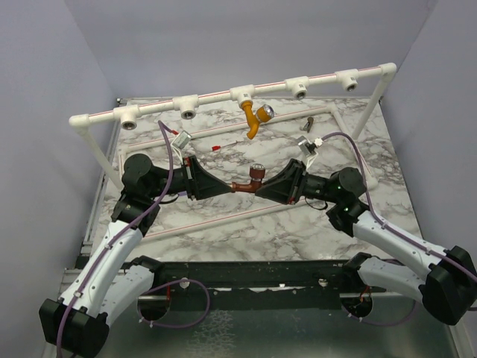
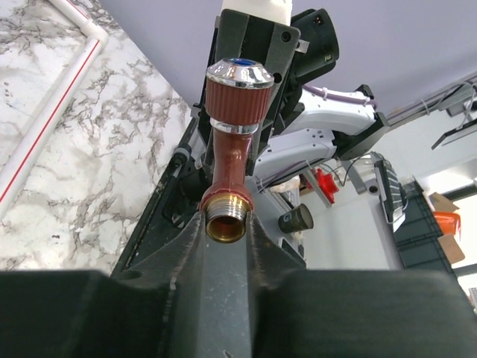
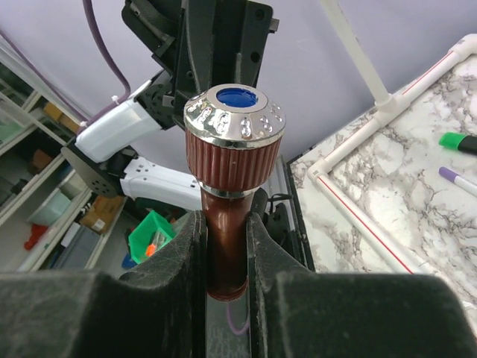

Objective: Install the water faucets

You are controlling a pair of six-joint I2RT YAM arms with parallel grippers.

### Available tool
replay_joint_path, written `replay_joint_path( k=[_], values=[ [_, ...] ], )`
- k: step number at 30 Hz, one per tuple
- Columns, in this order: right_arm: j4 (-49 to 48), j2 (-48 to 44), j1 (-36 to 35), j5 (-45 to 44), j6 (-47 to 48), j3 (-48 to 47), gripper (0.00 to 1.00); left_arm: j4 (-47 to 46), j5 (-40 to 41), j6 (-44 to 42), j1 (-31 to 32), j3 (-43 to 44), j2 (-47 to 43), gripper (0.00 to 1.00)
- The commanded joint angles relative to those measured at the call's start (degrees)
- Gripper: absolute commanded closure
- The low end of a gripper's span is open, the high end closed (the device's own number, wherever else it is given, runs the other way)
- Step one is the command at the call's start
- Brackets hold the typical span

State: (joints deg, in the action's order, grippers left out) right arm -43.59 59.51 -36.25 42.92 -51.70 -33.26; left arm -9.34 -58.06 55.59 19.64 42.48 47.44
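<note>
Left tool (image 1: pixel 228 186) and right tool (image 1: pixel 269 186) both clamp the reddish-brown faucet (image 1: pixel 250 182).

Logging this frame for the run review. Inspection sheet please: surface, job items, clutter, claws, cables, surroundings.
Surface: marbled table top, with a white pipe rail standing across its far side.
Job's things: yellow tap hangs at the rail's middle fitting; brown tap is held between both claws.
Clutter: green marker and purple-tipped pen on the table.
Claws: left claw shut on the brown tap's threaded end; right claw shut on its body below the knob.
Cables: purple cables run along both arms.
Surroundings: plain walls; shelves beyond the table.
</note>
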Motion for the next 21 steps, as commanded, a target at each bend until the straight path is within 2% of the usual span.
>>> replay_joint_path(
  k=[1, 3, 6, 8, 13, 16, 21],
  values=[
    [4.23, -2.24, 0.21, -2.92, 5.01, -0.88, 1.00, -0.55, -0.20, 0.05, 0.05, -0.82, -0.45, 0.68],
    [5.93, -2.87, 0.21, -3.09, 6.39, -1.29, 0.99, 0.04, -0.14, -0.36, 0.05, -0.40, -0.40, 0.57],
    [8.73, -4.06, 0.21, -3.41, 8.56, -2.10, 0.99, 3.49, 0.52, -2.80, 0.05, 1.34, -0.09, 0.34],
    [10.94, -5.01, 0.21, -3.82, 10.10, -2.71, 1.00, 4.87, 0.69, -3.86, 0.06, 2.58, 0.23, 0.27],
    [18.90, -8.18, 0.17, -6.61, 15.48, -4.71, 0.99, 12.45, 0.95, -9.55, 0.05, 7.17, 1.82, 0.16],
    [25.90, -10.21, 0.21, -8.77, 19.70, -7.05, 1.00, 20.31, 2.31, -15.21, 0.05, 11.62, 3.55, 0.14],
    [36.48, -13.66, 0.21, -13.96, 26.40, -10.42, 0.99, 21.56, 2.72, -17.27, 0.05, 16.23, 5.09, 0.12]
  ],
)
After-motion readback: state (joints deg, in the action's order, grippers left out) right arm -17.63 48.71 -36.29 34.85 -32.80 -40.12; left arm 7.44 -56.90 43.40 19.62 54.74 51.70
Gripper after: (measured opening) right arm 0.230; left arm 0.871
